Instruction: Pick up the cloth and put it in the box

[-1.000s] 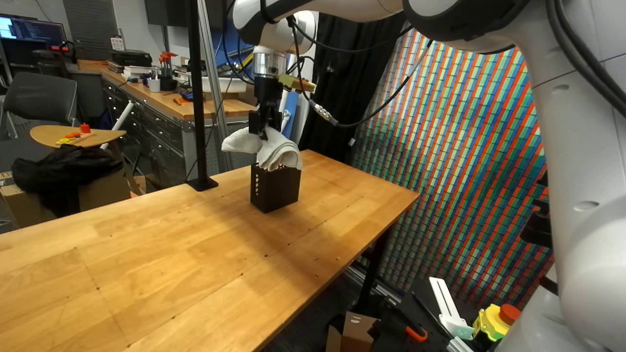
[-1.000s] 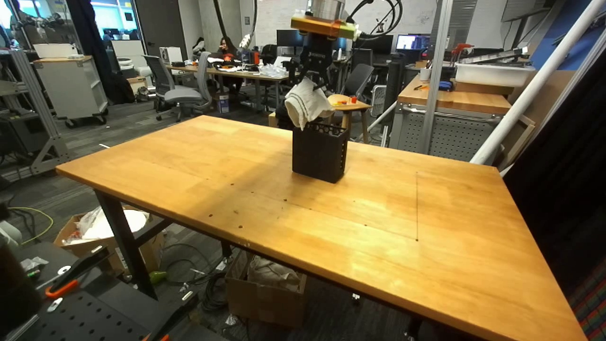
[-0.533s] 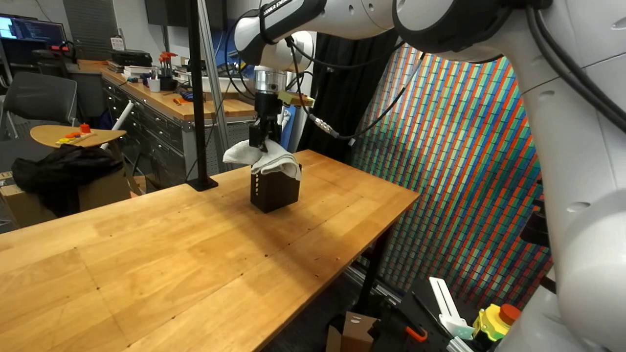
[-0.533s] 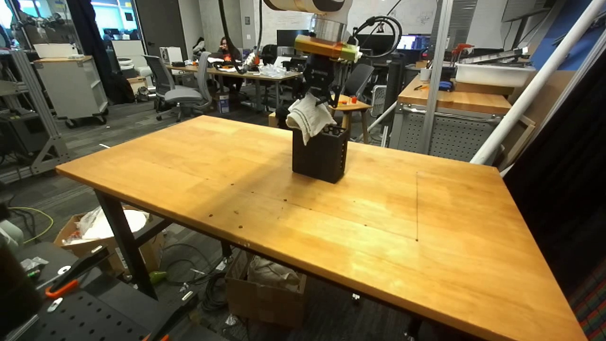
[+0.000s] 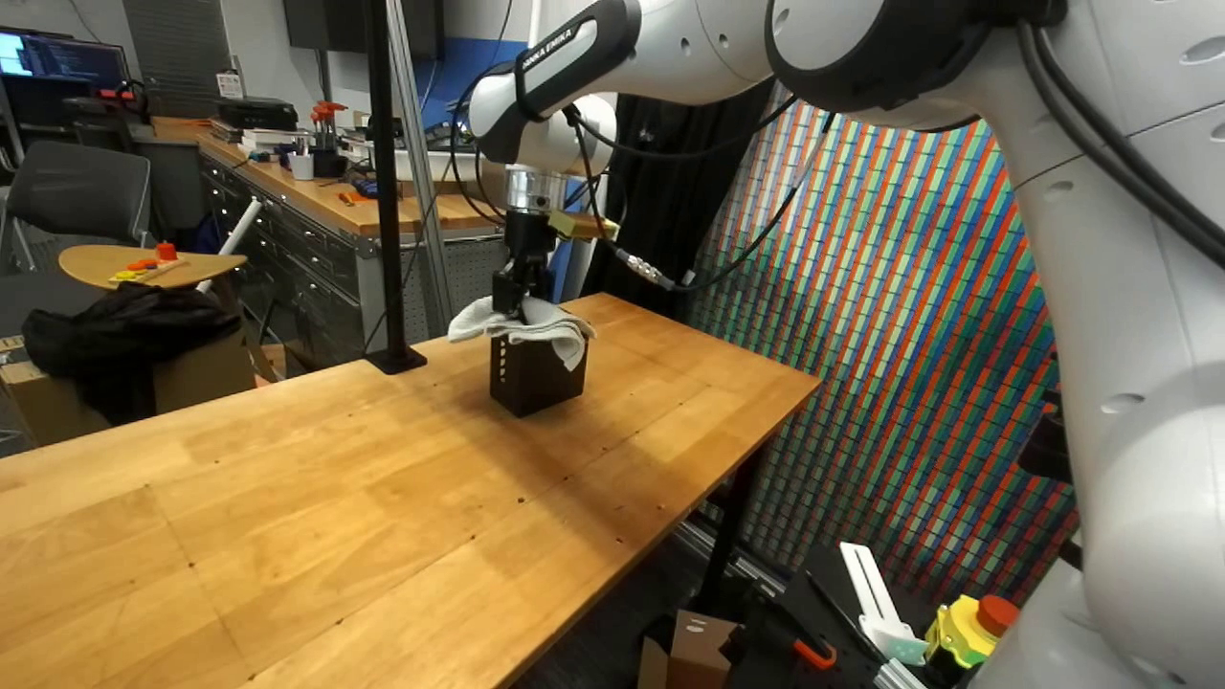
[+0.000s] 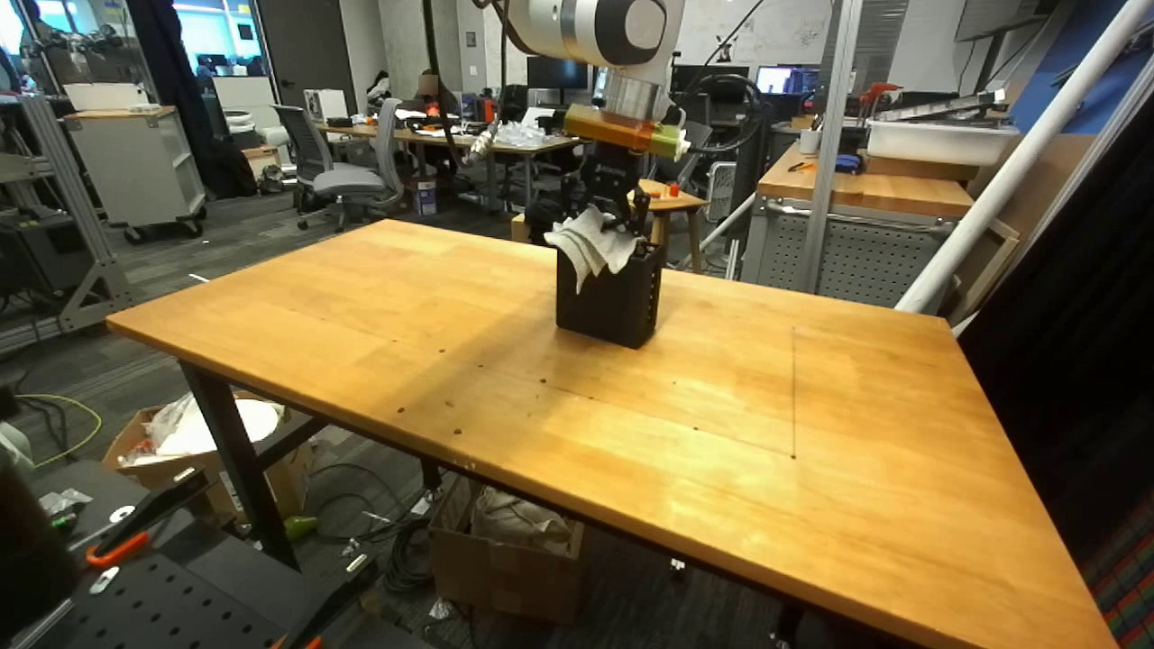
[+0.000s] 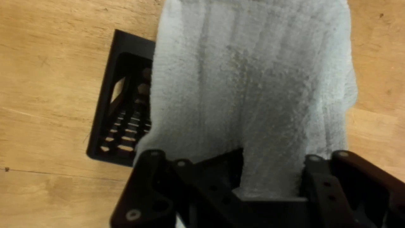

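Observation:
The white cloth (image 5: 555, 327) drapes across the top of the dark box (image 5: 536, 381), its folds hanging outside the rim. From above, the cloth (image 7: 253, 79) covers much of the opening, while a strip of the box's rim (image 7: 129, 41) and its perforated inner wall show to the left. Black fingers of my gripper (image 7: 270, 171) pinch a bunched fold of it. In an exterior view the gripper (image 6: 615, 216) points down right over the box (image 6: 609, 306), its tips partly buried in the cloth (image 6: 590, 242).
The box stands on a wooden table (image 5: 383, 498), towards its far edge as seen there. A black post (image 5: 388, 239) rises from the table's edge near the box. A white pipe (image 6: 1019, 162) leans behind the table.
My gripper has come down with the cloth. The cloth hung above the box and at its rim; now it lies lower, spread over the rim. The box has stayed put.

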`<action>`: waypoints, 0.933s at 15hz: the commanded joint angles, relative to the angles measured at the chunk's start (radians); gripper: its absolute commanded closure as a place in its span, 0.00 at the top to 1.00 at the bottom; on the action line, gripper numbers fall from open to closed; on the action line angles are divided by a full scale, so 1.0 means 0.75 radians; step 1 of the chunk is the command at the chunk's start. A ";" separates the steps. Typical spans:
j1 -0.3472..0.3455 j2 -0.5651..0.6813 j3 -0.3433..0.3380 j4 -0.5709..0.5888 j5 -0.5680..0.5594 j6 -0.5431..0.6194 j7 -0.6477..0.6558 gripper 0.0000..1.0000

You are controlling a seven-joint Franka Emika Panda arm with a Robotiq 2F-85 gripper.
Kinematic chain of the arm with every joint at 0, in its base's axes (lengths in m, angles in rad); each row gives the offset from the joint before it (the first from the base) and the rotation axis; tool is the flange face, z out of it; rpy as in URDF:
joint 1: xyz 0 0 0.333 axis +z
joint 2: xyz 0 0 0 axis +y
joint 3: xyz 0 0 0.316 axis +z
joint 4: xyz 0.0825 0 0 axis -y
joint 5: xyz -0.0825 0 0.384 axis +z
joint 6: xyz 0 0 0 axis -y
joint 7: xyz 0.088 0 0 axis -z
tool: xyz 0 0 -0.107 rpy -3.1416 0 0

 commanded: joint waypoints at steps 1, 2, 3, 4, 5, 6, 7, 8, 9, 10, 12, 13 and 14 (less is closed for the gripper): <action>-0.025 -0.003 0.038 -0.071 0.058 0.060 -0.033 0.05; -0.029 -0.010 0.041 -0.089 0.066 0.071 -0.033 0.05; -0.034 -0.014 0.043 -0.099 0.073 0.075 -0.035 0.05; -0.041 -0.022 0.046 -0.114 0.090 0.079 -0.039 0.04; -0.045 -0.032 0.048 -0.126 0.101 0.081 -0.043 0.04; -0.045 -0.052 0.045 -0.138 0.107 0.085 -0.041 0.05; -0.045 -0.070 0.042 -0.149 0.109 0.087 -0.040 0.06; -0.040 -0.105 0.038 -0.165 0.105 0.083 -0.033 0.31; -0.038 -0.120 0.035 -0.176 0.104 0.085 -0.033 0.31; -0.033 -0.161 0.031 -0.195 0.096 0.072 -0.028 0.35; -0.025 -0.213 0.028 -0.214 0.088 0.053 -0.022 0.51; -0.020 -0.236 0.025 -0.220 0.084 0.044 -0.019 0.58; -0.014 -0.266 0.024 -0.227 0.080 0.031 -0.016 0.64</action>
